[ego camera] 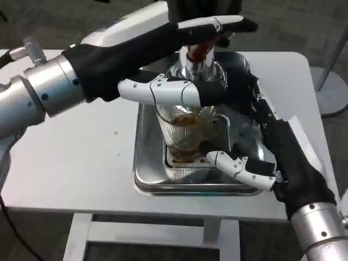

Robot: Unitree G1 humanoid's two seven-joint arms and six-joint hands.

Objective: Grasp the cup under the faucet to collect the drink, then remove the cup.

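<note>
While the right robot hand is open beside it, the ribbed cup holds brown drink.

Worktop: white, rounded corners, white legs beneath. Floor: dark mottled carpet. Stand: grey round base with pole, right.
</note>
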